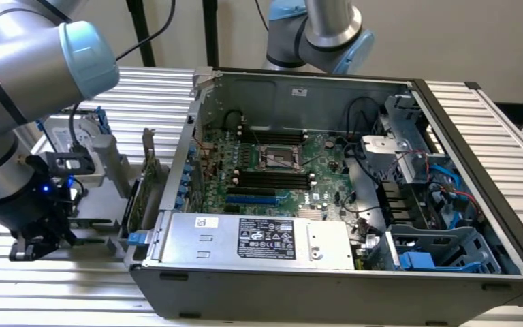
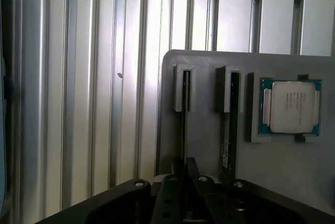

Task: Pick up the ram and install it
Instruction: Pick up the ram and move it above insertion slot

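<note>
Nearest the lens, the arm [image 1: 16, 88] hung over the desk [image 1: 489, 116] at the exterior view's left. Most of the desk was taken by the computer case [image 1: 334, 286], lying on its side with the open face upward, likely so that the board's memory slots could be reached from above. Just beside the case, toward the exterior view's left, sat a grey holder [image 2: 209, 67]. Its narrow slots kept the ram [image 2: 184, 114] and a second stick [image 2: 228, 130] standing on edge, leaving both flat faces free for a grip. A processor [image 2: 291, 106] lay flat in a recess near them. The end effector [image 2: 185, 170] was clamped on the ram, which sat in its slot.
</note>
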